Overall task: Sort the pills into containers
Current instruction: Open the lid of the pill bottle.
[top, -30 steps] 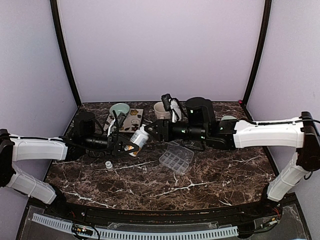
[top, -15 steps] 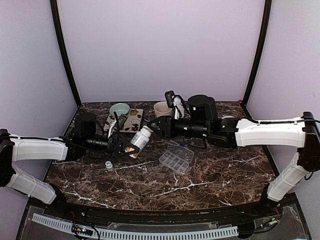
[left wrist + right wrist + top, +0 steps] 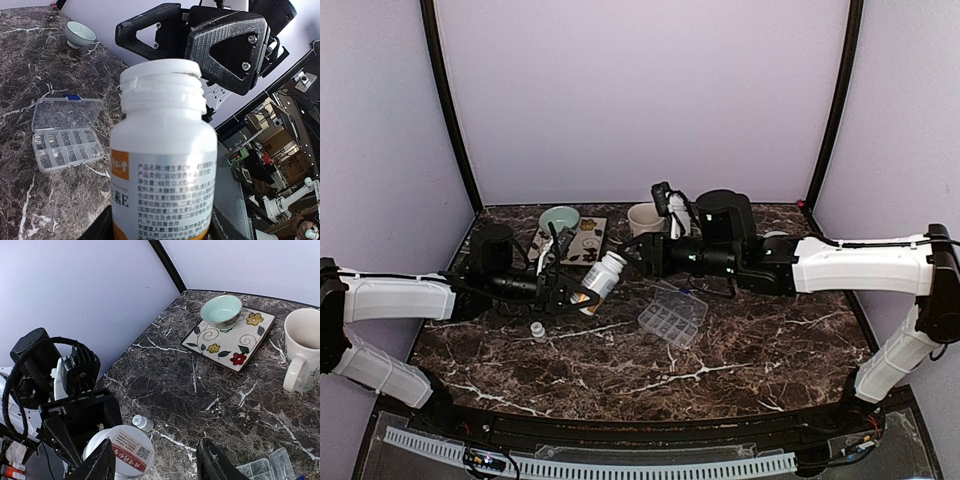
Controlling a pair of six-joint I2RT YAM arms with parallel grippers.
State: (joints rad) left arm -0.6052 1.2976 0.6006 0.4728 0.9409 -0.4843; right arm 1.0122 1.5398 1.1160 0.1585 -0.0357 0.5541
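Note:
My left gripper (image 3: 572, 290) is shut on a white pill bottle (image 3: 598, 278) with a printed label and holds it tilted above the table. In the left wrist view the bottle (image 3: 164, 150) fills the middle. Its white top (image 3: 125, 452) bears a QR sticker. My right gripper (image 3: 636, 252) is open and empty, just right of the bottle's top. Its fingers (image 3: 102, 465) stand wide apart, with the bottle top low between them. The clear pill-organizer tray (image 3: 672, 315) lies open on the marble in front of the right arm. It also shows in the left wrist view (image 3: 65, 135).
A small white vial (image 3: 537, 330) lies on the marble near the left gripper, also in the right wrist view (image 3: 142, 423). A green bowl (image 3: 560, 217) sits on a floral plate (image 3: 582, 243) at the back. A cream mug (image 3: 644, 218) stands beside it. Another bowl (image 3: 80, 34) sits behind the right arm.
My right gripper has drawn back to the right, away from the bottle's top. The left gripper keeps hold of the bottle.

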